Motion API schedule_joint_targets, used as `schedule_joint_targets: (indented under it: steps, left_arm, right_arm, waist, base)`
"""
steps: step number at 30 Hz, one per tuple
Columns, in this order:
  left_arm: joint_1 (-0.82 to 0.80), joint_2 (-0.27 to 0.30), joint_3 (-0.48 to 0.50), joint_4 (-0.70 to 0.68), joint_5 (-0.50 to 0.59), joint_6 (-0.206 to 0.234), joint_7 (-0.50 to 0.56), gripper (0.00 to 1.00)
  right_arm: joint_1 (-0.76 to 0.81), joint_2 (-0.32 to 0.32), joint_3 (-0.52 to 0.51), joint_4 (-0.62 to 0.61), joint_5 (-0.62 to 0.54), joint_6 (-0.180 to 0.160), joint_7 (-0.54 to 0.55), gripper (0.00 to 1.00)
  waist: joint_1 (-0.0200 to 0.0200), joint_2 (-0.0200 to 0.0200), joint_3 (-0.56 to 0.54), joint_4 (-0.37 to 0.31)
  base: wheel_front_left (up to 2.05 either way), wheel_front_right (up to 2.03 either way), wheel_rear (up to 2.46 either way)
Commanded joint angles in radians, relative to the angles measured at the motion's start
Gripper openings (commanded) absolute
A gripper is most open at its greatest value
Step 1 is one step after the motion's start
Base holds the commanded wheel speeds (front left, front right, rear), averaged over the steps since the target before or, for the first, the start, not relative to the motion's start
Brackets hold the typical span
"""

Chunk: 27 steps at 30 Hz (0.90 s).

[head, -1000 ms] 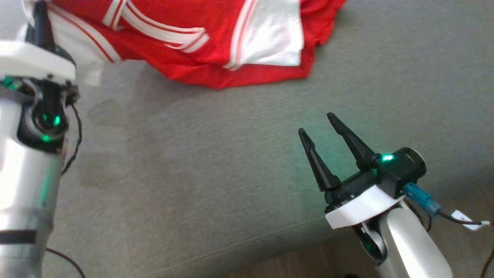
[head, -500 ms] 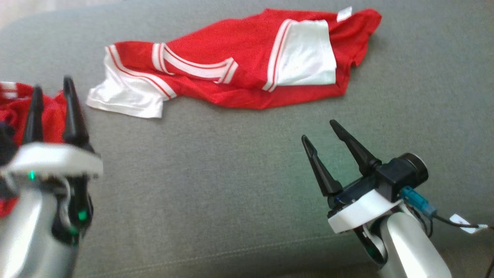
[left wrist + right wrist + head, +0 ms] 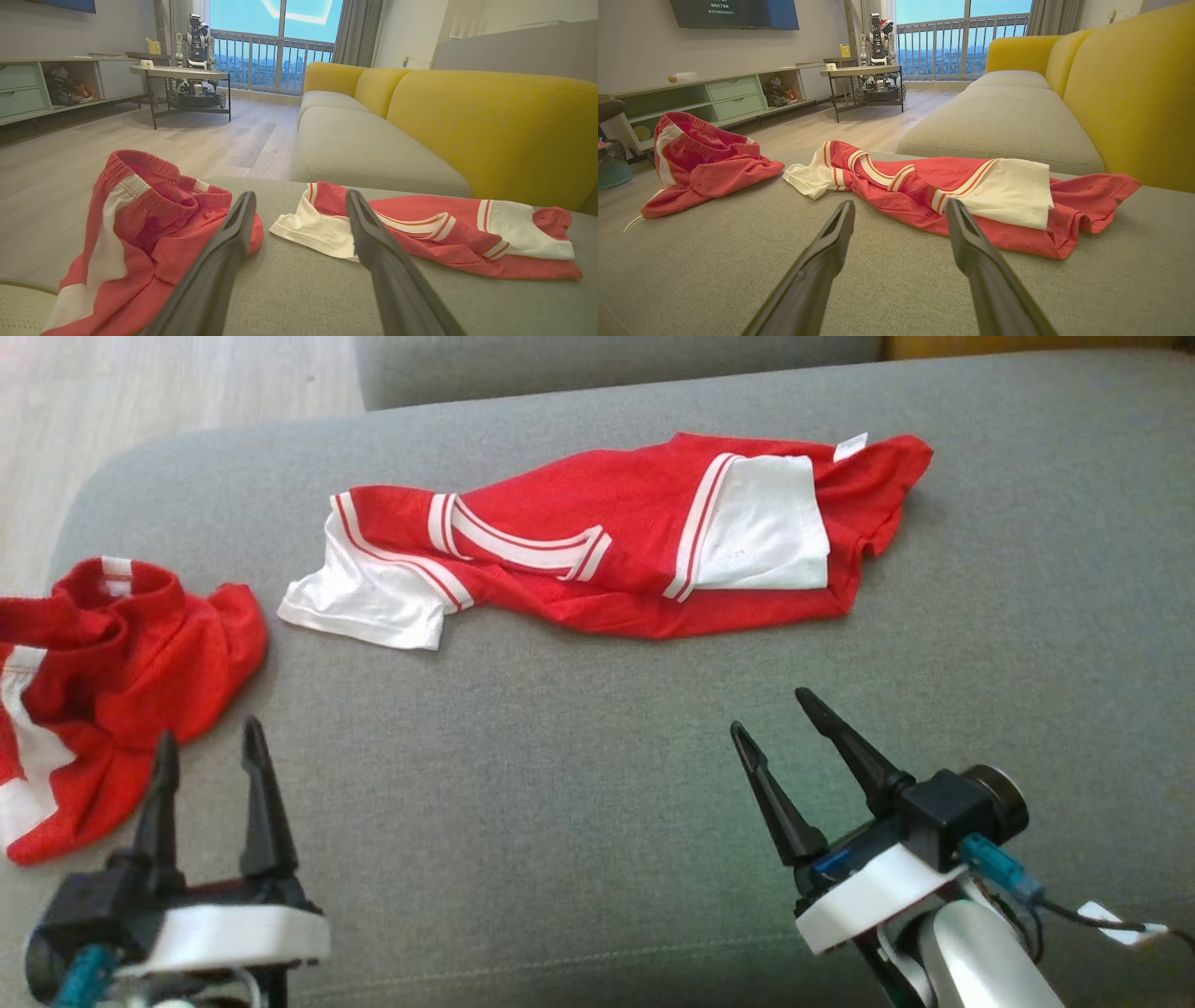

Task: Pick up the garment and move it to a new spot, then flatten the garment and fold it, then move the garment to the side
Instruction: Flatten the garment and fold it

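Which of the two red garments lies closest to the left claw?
The bunched-up shorts with the elastic waistband, just beyond the left claw; the striped shirt lies stretched out farther back.

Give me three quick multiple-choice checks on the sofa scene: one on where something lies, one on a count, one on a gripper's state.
1. In the head view, where do the red shorts lie relative to the red-and-white jersey?
A) to its left, apart from it
B) on top of it
C) to its right

2. How many garments lie on the grey cushion?
A) one
B) two
C) three

3. The left gripper is:
A) shut on cloth
B) open, holding nothing
C) shut on nothing

Answers:
1 A: a strip of bare cushion separates the two.
2 B: the shorts and the jersey are the two there.
3 B: its jaws stand apart with nothing between them.
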Motion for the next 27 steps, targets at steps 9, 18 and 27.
schedule_joint_targets:
  steps: [9,18,27]
  left_arm:
    - [-0.043,-0.063,0.065,-0.005,0.12,-0.076,-0.005,1.0]
    - [-0.063,-0.103,0.005,0.0,0.183,-0.104,-0.005,1.0]
    - [-0.111,-0.113,-0.07,0.023,0.192,-0.112,-0.005,1.0]
  right_arm:
    - [-0.043,0.003,-0.026,0.049,-0.008,0.0,-0.002,1.0]
    - [-0.28,0.003,-0.233,0.382,-0.09,0.0,-0.002,1.0]
    - [-0.566,0.003,-0.481,0.763,-0.281,0.0,0.008,1.0]
  waist:
    - [0.0001,0.0,0.01,0.001]
    - [0.0001,0.0,0.057,0.075]
    - [0.0001,0.0,0.121,0.161]
  base:
    - [0.0,0.0,0.0]
    - [0.0,0.0,0.0]
    - [0.0,0.0,0.0]
